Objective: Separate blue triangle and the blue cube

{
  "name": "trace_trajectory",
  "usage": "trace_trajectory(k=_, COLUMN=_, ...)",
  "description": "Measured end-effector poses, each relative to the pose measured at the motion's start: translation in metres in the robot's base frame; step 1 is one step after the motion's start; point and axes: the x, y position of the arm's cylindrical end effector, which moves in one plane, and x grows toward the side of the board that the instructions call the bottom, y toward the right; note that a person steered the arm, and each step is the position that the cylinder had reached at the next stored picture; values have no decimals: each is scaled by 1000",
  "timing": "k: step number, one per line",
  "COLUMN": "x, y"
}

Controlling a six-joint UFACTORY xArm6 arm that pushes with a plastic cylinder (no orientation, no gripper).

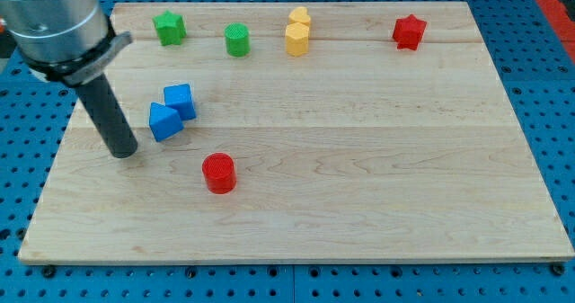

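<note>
The blue triangle [163, 122] and the blue cube [181, 101] lie touching each other at the left of the wooden board, the cube just up and right of the triangle. My tip [124, 153] rests on the board just left of and a little below the blue triangle, a small gap apart from it.
A red cylinder [218, 173] lies below and right of the blue pair. Along the top edge are a green star [168, 28], a green cylinder [237, 40], two yellow blocks [297, 39] [299, 17] and a red star [409, 31]. The board's left edge [56, 155] is near my tip.
</note>
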Motion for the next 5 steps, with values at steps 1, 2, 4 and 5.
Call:
trace_trajectory(k=1, x=-21, y=-2)
trace_trajectory(k=2, x=-35, y=-2)
trace_trajectory(k=4, x=-59, y=-2)
trace_trajectory(k=5, x=-60, y=14)
